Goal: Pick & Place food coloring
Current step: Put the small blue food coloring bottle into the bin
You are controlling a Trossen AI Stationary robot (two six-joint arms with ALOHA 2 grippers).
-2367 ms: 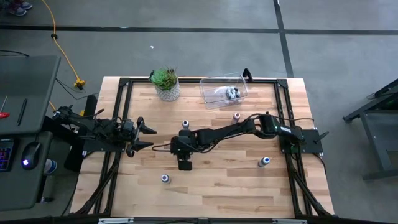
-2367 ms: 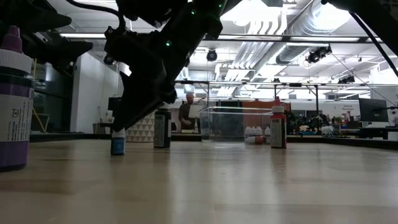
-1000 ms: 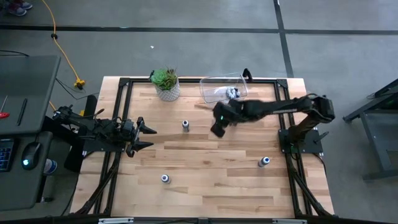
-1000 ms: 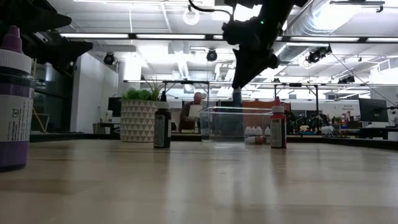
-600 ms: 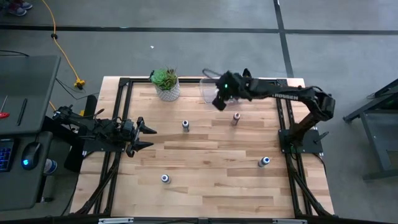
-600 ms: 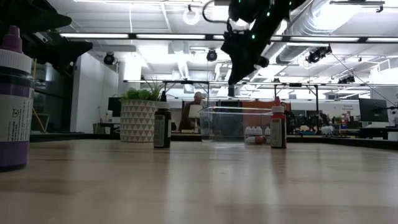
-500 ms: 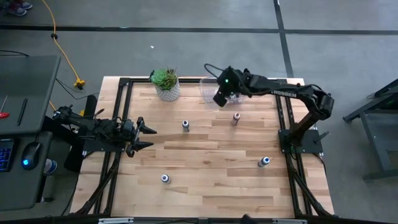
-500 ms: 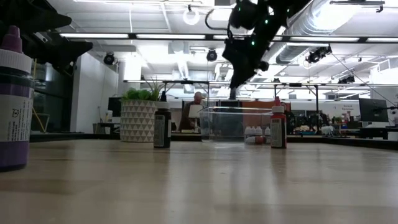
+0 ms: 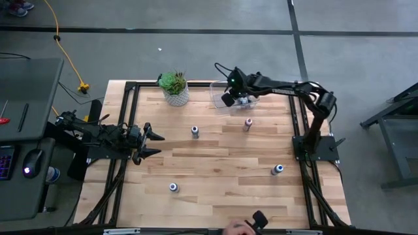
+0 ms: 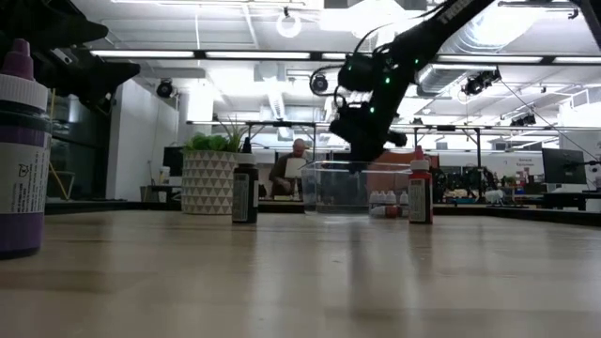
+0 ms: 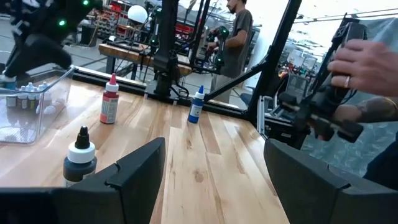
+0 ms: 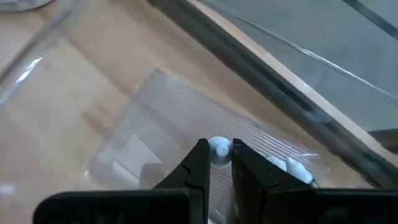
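My right gripper (image 9: 227, 99) (image 9: 251, 85) is over the clear plastic bin at the table's far edge, shut on a small pale-topped food coloring bottle (image 12: 219, 150). In the low view it (image 10: 362, 150) hangs just above the bin's rim (image 10: 319, 167). Several tiny pale bottles (image 9: 244, 98) lie in the bin. A black-topped bottle (image 9: 194, 132), a red one (image 9: 247, 123), a blue one (image 9: 277, 170) and a purple one (image 9: 173, 188) stand upright on the table. My left gripper (image 9: 155, 143) waits open at the left edge. My right gripper pinches the small bottle between its two fingertips; only the bottle's pale top (image 12: 219, 150) shows between them, and the fingers hide its body. The fingers come from above, slanting down toward the far edge. The bottle is lifted clear, over the inside of the bin.
A green potted plant (image 9: 174, 87) stands left of the bin at the far edge. A black frame (image 9: 124, 117) borders the tabletop. A person's hand (image 9: 243, 227) holds a dark object at the near edge, and it also shows in the left wrist view (image 11: 364, 62).
My right gripper has carried the small bottle from the middle of the table toward the far edge, reached over the clear bin, and then come down toward the bin's rim. The arm has drawn in. The gripper has stayed shut on the bottle.
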